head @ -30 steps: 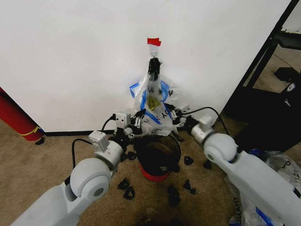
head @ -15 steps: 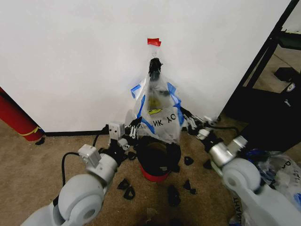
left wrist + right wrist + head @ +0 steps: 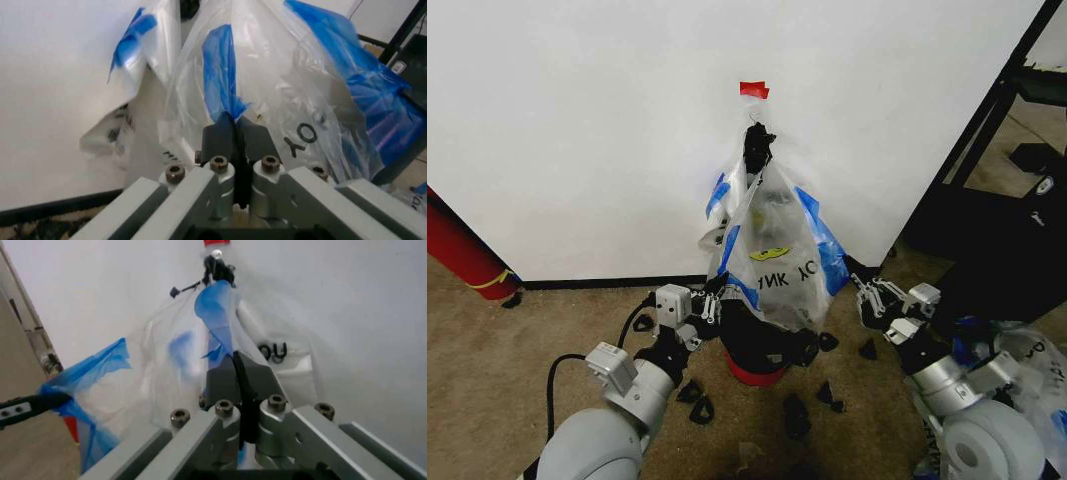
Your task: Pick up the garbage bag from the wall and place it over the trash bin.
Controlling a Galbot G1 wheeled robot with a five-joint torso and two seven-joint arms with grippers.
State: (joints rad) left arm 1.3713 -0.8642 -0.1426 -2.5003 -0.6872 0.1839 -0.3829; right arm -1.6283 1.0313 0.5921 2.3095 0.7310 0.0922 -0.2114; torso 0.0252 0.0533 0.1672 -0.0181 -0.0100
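Both hands, left and right, seemingly clamp the garbage bag draping over the trash bin.

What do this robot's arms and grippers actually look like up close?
Both arms are smooth, rounded, light grey shells with bulbous joints. A black cable loops out beside the left arm. The left gripper and right gripper are dark fingered units behind small pale box-shaped modules. In the wrist views, each has grey metal brackets with hex bolts and flat black fingers.

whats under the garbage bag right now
The black trash bin with its red base stands under the garbage bag. The bag's lower part covers only the back of the bin's rim, so its inside is partly hidden.
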